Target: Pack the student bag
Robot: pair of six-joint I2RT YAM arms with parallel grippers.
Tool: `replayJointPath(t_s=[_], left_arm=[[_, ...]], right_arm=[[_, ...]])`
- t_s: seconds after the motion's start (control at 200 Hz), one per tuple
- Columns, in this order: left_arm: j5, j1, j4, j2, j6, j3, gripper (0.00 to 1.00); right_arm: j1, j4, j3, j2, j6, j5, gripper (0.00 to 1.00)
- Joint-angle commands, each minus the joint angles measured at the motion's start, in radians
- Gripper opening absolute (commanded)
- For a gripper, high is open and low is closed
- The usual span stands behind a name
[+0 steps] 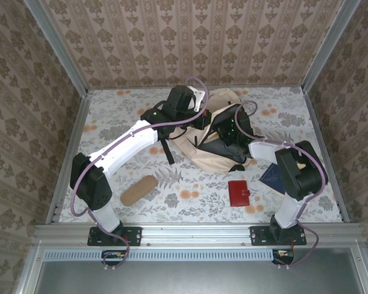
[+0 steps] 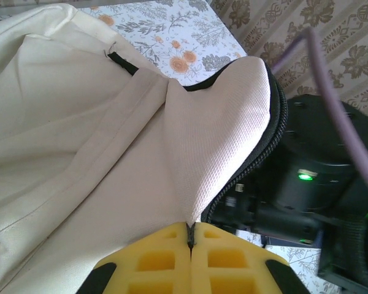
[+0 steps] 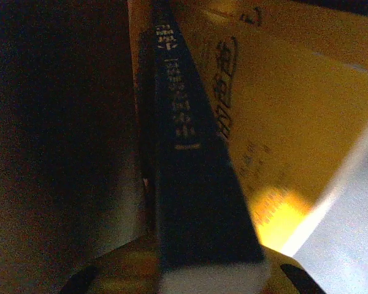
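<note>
The student bag (image 1: pixel 199 154) lies at the middle back of the counter (image 1: pixel 104 125), mouth open towards the right arm.

The left gripper (image 2: pixel 190 236) has its jaws closed on the zipper edge of the bag's flap, holding it up. The right gripper (image 3: pixel 187 277) is inside the dark interior, jaws opening around a dark blue book (image 3: pixel 190 184) set just beside a yellow printed item (image 3: pixel 282 122).

Risks, as judged:
- The flap is pinched at a thin fabric edge. If it slips, the mouth may fall onto the right arm and block withdrawal.
- The book's edge may catch on the yellow item and jam or tilt.
- Pushing the book in may shove the soft bag along the counter against the left arm's hold.

Count:
- bags: one
- book in the jaws: one
- yellow items inside: one
- loose on the counter nearer the bases, the last two close together:
  - one tan pouch (image 1: pixel 139 190)
  - one red wallet (image 1: pixel 238 193)
  - one dark blue booklet (image 1: pixel 271 177)
</note>
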State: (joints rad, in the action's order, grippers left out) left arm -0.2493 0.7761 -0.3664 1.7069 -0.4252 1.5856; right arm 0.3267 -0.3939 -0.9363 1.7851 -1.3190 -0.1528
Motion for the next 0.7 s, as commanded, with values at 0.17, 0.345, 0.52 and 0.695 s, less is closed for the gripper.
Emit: replayJointPath(t_s=[0.17,0.345,0.52,0.695], left_arm=[[0.011,-0.047,0.016,-0.054,-0.043,-0.003,0.00],[0.025,-0.078,-0.001,-0.035,-0.056,-0.001,0.00],[0.061,-0.114,-0.027,-0.016,-0.037,0.003,0.00],[0.182,-0.160,-0.068,-0.019,-0.009,-0.005,0.00]], right_arm=[[0.033,0.009,-0.074,0.076,-0.027,0.093,0.55],[0.030,0.231,0.038,-0.134,0.100,0.100,0.71],[0.029,0.409,0.178,-0.381,0.193,0.079,0.71],[0.022,0.611,0.240,-0.631,0.295,0.126,0.70]])
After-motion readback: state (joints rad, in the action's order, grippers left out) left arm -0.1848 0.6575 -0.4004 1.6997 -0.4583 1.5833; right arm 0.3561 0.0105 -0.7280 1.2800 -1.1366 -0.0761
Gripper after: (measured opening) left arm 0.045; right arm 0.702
